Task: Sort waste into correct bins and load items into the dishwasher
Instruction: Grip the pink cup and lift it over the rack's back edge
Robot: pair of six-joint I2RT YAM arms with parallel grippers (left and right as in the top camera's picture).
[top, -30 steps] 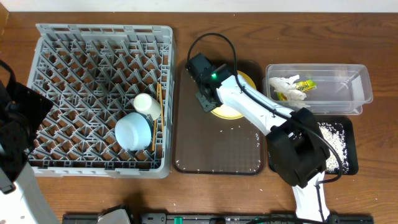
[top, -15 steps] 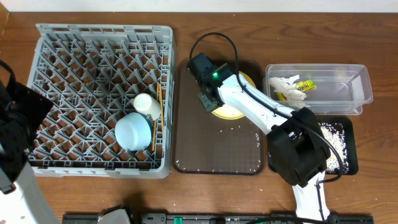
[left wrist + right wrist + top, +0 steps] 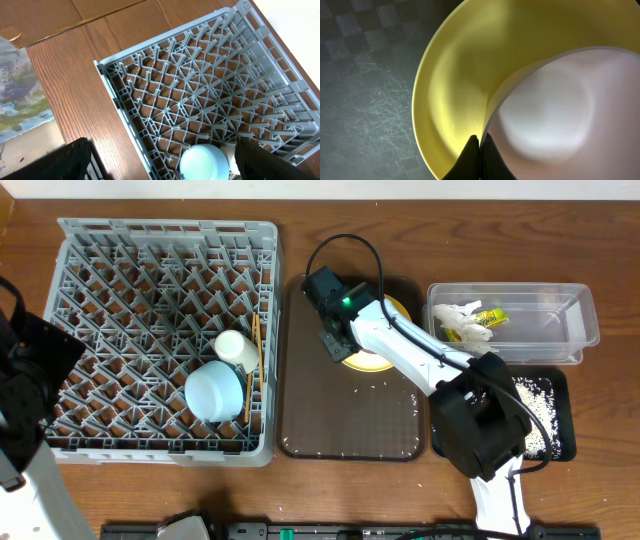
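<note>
right gripper [image 3: 479, 148] looks clamped on the near rim of the pink bowl [image 3: 450, 75], so I'd lift slow and level, that thin pinch could slip

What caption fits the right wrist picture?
Right gripper pinches the rim of the pink bowl over the brown tray.

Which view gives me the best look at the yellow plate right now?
Right wrist: the yellow plate fills the frame close up, with the fingers pinched at the pink bowl's rim. Overhead shows only parts of it around the right arm. Left wrist shows none of it.
</note>
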